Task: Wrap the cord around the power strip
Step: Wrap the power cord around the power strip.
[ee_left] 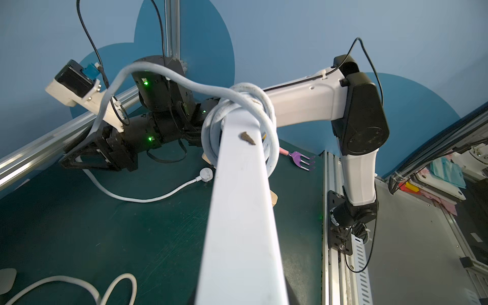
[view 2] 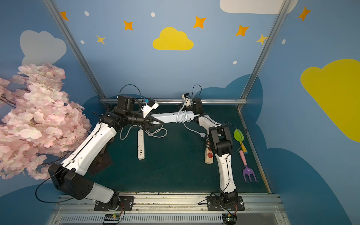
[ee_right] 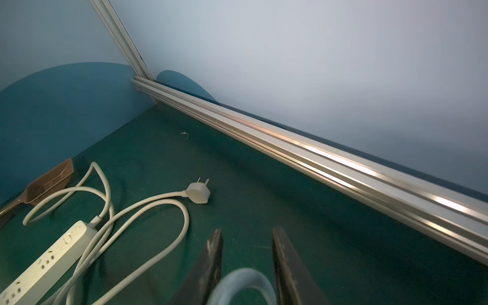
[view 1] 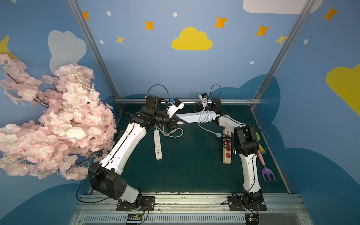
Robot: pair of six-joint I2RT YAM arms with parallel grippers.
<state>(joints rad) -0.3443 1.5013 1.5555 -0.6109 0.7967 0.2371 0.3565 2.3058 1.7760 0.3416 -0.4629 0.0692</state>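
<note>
Now my left fingers (view 1: 182,122) squeeze one end of the power strip (view 1: 191,117), up off the desk (view 1: 191,171). My right fingers (ee_right: 212,264) are apart, with a loop of the cord (ee_right: 243,280) between them.

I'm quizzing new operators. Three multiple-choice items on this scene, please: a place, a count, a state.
1. Where is the plug of the lifted power strip? A) hanging in mid-air B) out of sight C) on the green mat
2. How many power strips show? A) two B) three C) four
3. The right gripper is: A) open B) shut on the plug C) shut, empty
Answers: C: the plug lies on the mat. B: the lifted one, a white strip and a beige strip. A: a cord loop sits between its parted fingers.
</note>
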